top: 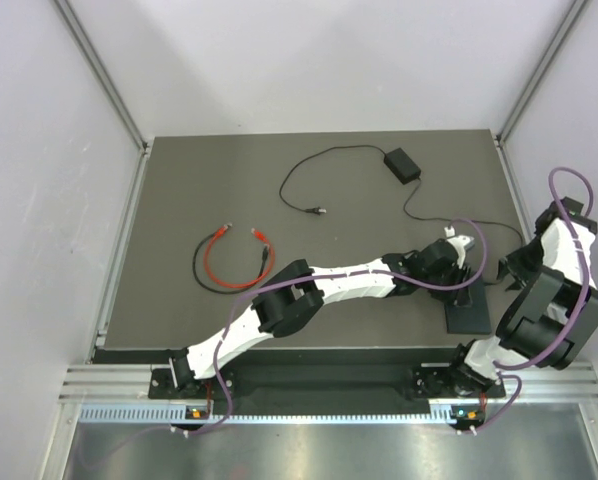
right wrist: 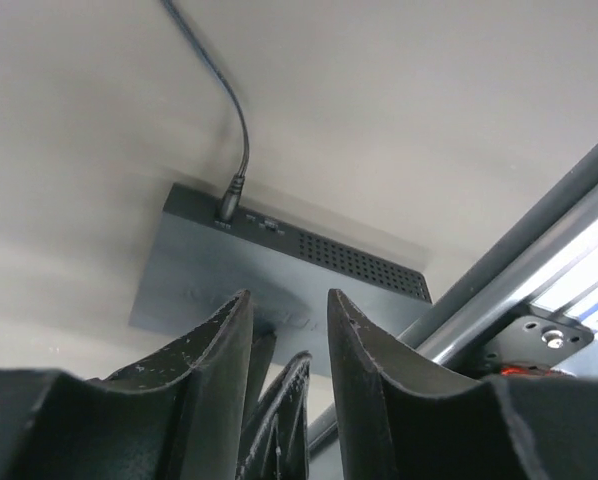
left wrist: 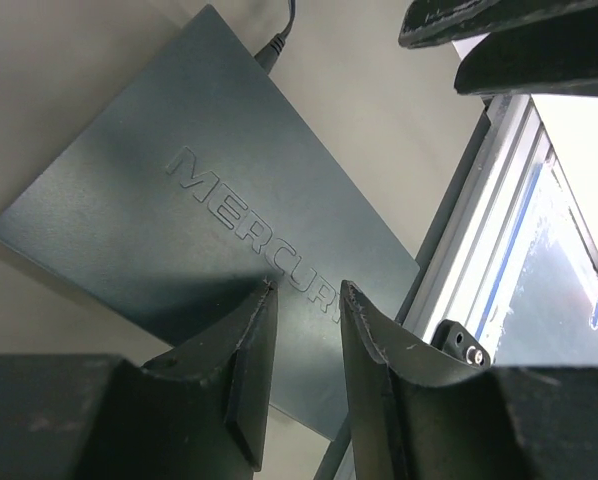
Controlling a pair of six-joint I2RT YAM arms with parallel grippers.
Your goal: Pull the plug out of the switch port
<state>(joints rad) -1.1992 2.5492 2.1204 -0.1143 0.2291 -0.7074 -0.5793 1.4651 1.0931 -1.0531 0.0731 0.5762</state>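
Observation:
The flat black switch box (top: 469, 314) lies at the table's front right; it reads MERCURY in the left wrist view (left wrist: 199, 200). A black plug (right wrist: 229, 205) with its cord sits in the port on the box's right edge (right wrist: 279, 225), and also shows in the left wrist view (left wrist: 271, 48). My left gripper (left wrist: 307, 290) is open and empty, low over the box's top near its front. My right gripper (right wrist: 287, 298) is open and empty, hovering above the box on the right side, near the plug. The left fingers (right wrist: 279, 400) show between the right jaws.
A small black power brick (top: 401, 163) with thin cords lies at the back. A red and a black cable loop (top: 234, 258) lie at mid left. The metal rail of the table's front edge (left wrist: 499, 220) runs just beside the box, also in the right wrist view (right wrist: 539, 270).

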